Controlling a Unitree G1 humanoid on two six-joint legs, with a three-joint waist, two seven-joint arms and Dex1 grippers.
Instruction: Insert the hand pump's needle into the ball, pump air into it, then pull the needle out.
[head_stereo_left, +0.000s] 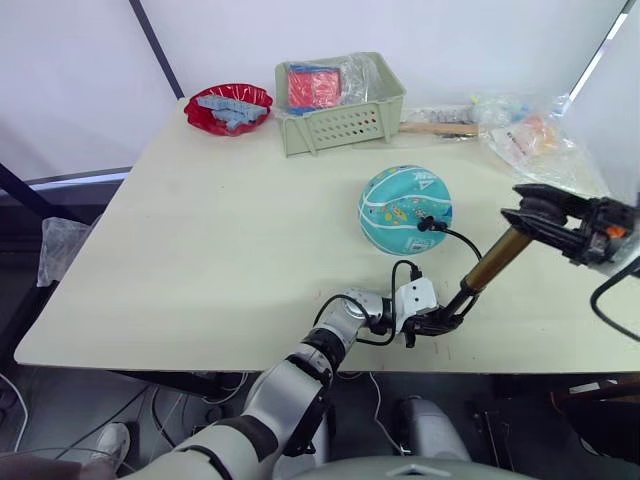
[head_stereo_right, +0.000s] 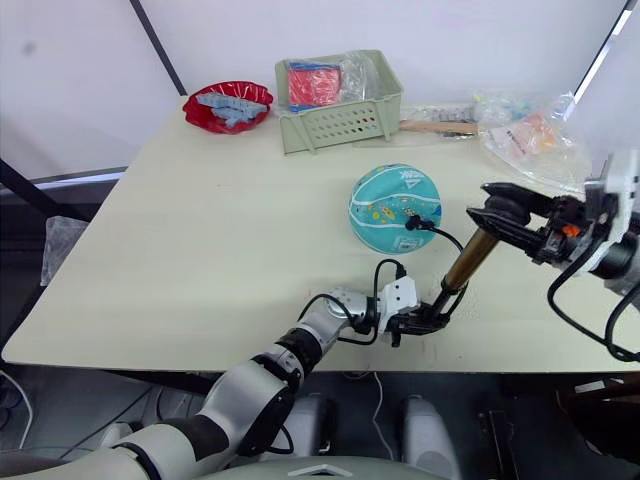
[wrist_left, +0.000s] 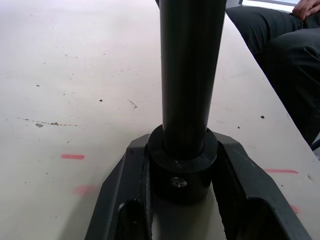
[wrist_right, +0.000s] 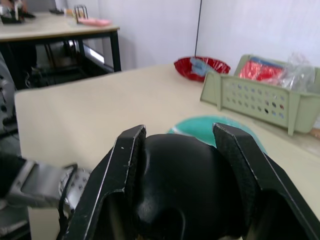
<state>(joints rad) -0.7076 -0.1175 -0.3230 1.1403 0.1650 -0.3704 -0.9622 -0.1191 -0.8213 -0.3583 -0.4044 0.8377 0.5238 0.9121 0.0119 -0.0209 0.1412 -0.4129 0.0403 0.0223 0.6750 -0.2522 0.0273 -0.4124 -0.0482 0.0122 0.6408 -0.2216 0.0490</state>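
Two grippers share the hand pump (head_stereo_left: 492, 266), which we see leaning at a slant above the near right part of the table (head_stereo_left: 200, 260): our left gripper (head_stereo_left: 447, 319) is clenched on its black end cap low by the table's front edge, and our right gripper (head_stereo_left: 527, 212) is clamped on the black T-handle at the upper end. From the lower part of the pump, a thin black hose (head_stereo_left: 462, 240) loops up to the needle (head_stereo_left: 427, 224), whose black fitting sits against the near right side of the teal ball (head_stereo_left: 404, 208). That ball rests on the table just beyond the pump. Farther back stand a green perforated basket (head_stereo_left: 340, 125) holding red packets, a red bowl (head_stereo_left: 228, 108) to its left, and a wooden-handled tool (head_stereo_left: 438, 127) beside crumpled plastic bags (head_stereo_left: 535, 140) at the far right.
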